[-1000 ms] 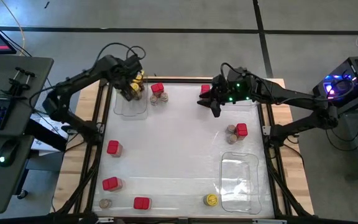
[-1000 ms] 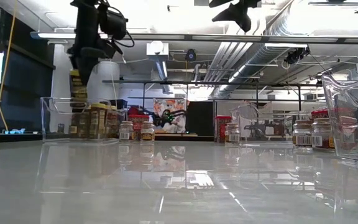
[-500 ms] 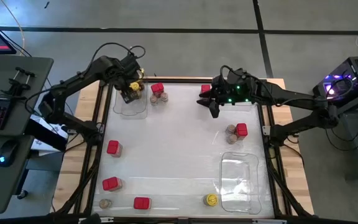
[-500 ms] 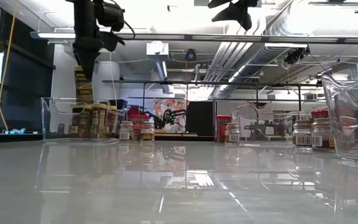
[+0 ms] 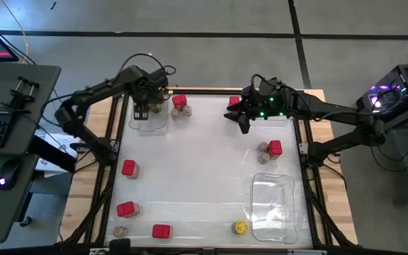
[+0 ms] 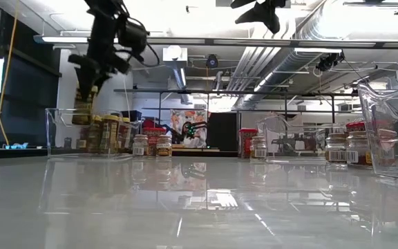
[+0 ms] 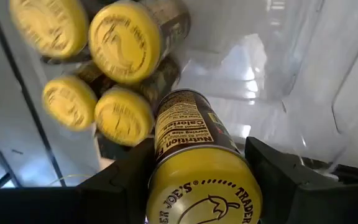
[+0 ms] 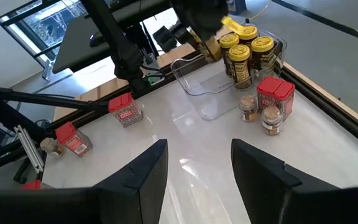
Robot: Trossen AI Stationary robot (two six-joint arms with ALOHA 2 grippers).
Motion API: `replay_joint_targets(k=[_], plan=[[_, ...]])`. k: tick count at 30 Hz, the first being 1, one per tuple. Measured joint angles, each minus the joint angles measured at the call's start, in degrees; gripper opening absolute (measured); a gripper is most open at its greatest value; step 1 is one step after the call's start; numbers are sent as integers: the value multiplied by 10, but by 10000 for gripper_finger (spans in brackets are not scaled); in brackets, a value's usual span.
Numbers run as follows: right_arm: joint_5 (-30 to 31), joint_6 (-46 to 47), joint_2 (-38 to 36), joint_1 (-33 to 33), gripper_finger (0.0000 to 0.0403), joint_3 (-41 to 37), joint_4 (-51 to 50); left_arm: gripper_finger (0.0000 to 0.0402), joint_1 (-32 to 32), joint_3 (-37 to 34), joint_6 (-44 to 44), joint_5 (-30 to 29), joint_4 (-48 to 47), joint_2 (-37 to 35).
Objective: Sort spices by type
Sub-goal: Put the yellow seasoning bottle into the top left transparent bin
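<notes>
The left gripper [image 7: 197, 180] is clamped on a yellow-lidded jar [image 7: 194, 168], holding it above the clear tray [image 5: 149, 122], where four more yellow-lidded jars [image 7: 98, 62] stand just ahead of its fingers. The right gripper [image 8: 197, 162] hangs with jaws parted, empty, well apart from the tray.

held jar [image 7: 201, 168]: lid cut off by the frame edge, label partly blurred | yellow-lidded jars [image 7: 98, 68] beside held jar: smeared, lid print unreadable | left gripper [image 5: 142, 110]: fingertips hidden under the arm, above the clear tray [image 5: 149, 126] | right gripper [image 8: 197, 168]: fingertips in full view
</notes>
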Motion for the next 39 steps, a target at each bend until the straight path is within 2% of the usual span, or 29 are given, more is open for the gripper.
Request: replay_joint_targets(k=[6, 14, 20, 25, 30, 39], plan=[[0, 15, 0, 1, 172, 0, 0, 192, 1, 0, 19, 32, 7, 50], [0, 17, 0, 1, 172, 0, 0, 192, 23, 0, 49, 105, 41, 54], [0, 26, 0, 1, 172, 0, 0, 192, 61, -13, 59, 106, 46, 54], [0, 27, 0, 1, 172, 0, 0, 200, 82, -51, 43, 107, 58, 54], [0, 26, 0, 1, 172, 0, 0, 208, 84, -81, 38, 100, 72, 54], [0, 26, 0, 1, 172, 0, 0, 222, 84, -78, 23, 81, 74, 54]])
